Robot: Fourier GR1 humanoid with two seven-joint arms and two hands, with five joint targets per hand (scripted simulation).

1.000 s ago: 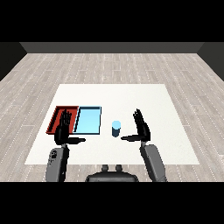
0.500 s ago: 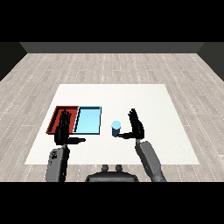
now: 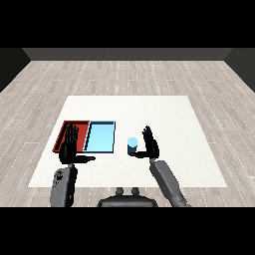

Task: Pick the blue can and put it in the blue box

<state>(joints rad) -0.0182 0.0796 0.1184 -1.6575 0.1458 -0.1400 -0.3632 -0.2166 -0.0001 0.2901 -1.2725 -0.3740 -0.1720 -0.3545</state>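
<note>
One change that matters: the can [image 3: 132, 145] hasn't moved, it stands upright on the bench [image 3: 174, 119] just right of the blue tray [image 3: 101, 136], but the right robot hand [image 3: 150, 147] has closed the gap. A second ago it was off to the can's right with clear bench between; half a second ago nearer; now it sits right beside the can, palm facing it, thumb reaching under toward the can's base. Fingers are straight and raised, not wrapped, so it's wide open, holding nothing. Can't tell if palm or thumb already touches the can; they look touching or nearly so. Left robot hand [image 3: 70, 147] has shifted slightly left: fingers spread and straight, hanging over the near edge of the red tray [image 3: 65, 130], empty, playing no part. Blue tray holds nothing visible. Read: approach is about done, grasp not yet made. Next likely needs the fingers curling round the can, then a lift and a short carry left into the blue tray. Risk I'd flag: open palm nudging the can sideways and tipping it before the fingers close.
</note>
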